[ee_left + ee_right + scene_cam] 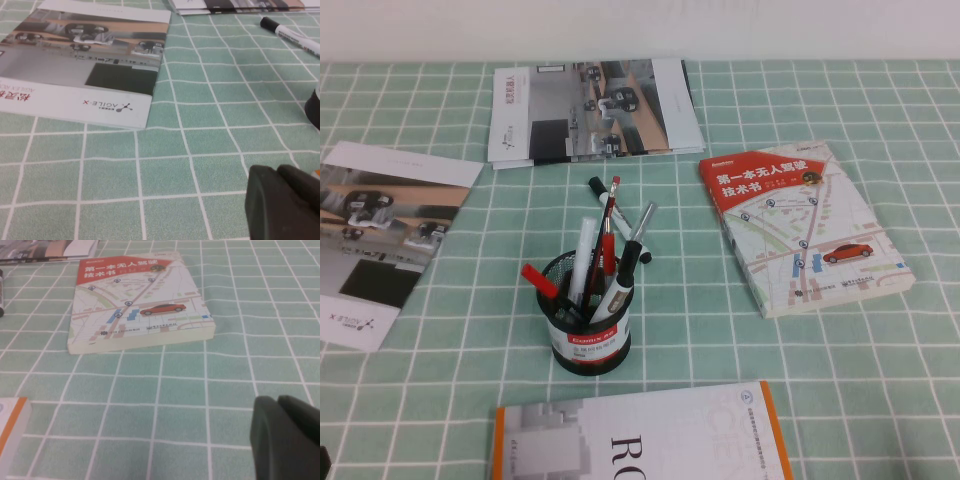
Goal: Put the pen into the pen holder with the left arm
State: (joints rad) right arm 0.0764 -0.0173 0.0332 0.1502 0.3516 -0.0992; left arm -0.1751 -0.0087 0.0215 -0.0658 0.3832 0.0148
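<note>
The pen [601,195], a white marker with a black cap, lies on the green checked cloth just behind the pen holder [584,335]. The holder is a black mesh cup with a red-and-white band and has several pens standing in it. In the left wrist view the pen [292,36] lies far off and the holder's dark edge [313,107] shows at the side. My left gripper [277,170] is shut and empty, low over the cloth, well short of the pen. My right gripper [277,400] is shut and empty, near the map-covered book [135,305]. Neither gripper shows in the high view.
A brochure [380,235] lies at the left, another [590,108] at the back, a map-covered book [800,225] at the right and an orange-edged book [640,440] at the front. Open cloth lies between the left brochure and the holder.
</note>
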